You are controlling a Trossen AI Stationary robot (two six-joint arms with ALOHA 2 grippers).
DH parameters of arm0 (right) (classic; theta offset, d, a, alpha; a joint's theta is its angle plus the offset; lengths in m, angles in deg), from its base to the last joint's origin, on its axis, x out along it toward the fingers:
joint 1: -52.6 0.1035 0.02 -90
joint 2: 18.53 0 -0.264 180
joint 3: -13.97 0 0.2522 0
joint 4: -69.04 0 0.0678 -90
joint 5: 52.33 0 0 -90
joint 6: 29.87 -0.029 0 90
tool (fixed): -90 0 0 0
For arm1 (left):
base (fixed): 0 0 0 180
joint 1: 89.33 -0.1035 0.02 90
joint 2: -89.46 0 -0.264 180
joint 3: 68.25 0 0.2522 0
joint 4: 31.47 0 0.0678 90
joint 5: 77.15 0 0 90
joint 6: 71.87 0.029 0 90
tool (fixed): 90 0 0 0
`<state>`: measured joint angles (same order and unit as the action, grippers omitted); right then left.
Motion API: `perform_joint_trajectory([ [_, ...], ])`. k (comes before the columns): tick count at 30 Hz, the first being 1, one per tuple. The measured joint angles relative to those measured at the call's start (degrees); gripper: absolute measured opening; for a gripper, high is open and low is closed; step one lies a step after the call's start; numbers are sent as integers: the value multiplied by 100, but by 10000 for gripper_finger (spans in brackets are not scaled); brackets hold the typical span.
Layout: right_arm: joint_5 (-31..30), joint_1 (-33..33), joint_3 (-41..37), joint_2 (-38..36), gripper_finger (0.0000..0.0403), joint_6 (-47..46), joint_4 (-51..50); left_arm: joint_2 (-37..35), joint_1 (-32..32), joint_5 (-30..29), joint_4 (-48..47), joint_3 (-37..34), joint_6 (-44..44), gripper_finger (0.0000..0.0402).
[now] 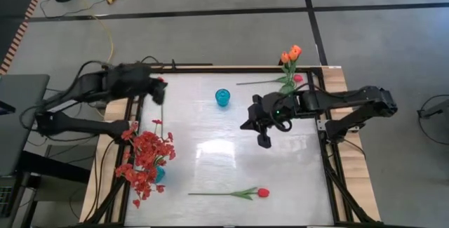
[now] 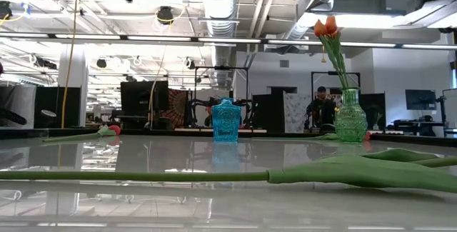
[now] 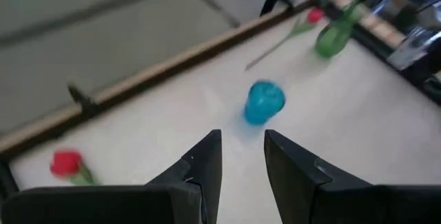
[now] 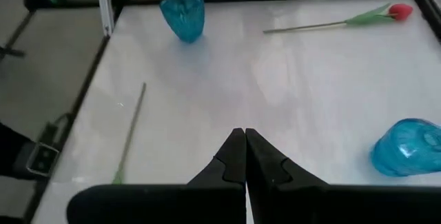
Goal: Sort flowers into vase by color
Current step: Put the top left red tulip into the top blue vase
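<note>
Near the surface's front edge lies a red tulip [image 1: 262, 193], light, limp-leaved; best pinched mid-stem. Left jaws [image 3: 241, 156] narrowly parted, holding nothing visible; right jaws [image 4: 245, 156] closed, empty, mid-surface.
</note>
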<state>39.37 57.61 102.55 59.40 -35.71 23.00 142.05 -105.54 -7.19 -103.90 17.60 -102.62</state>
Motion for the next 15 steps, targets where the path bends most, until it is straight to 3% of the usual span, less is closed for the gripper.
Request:
perform_joint_trajectory([
  [6,-41,113,-282,-102,24,224,-55,925,-1664,1357,-93,-4,-104,96],
  [10,-37,146,-1001,-525,24,89,268,1506,-2197,1455,-586,-4,-105,96],
  [15,-49,164,-2003,-1416,24,-371,827,2135,-2364,1188,-1063,-7,-192,96],
])
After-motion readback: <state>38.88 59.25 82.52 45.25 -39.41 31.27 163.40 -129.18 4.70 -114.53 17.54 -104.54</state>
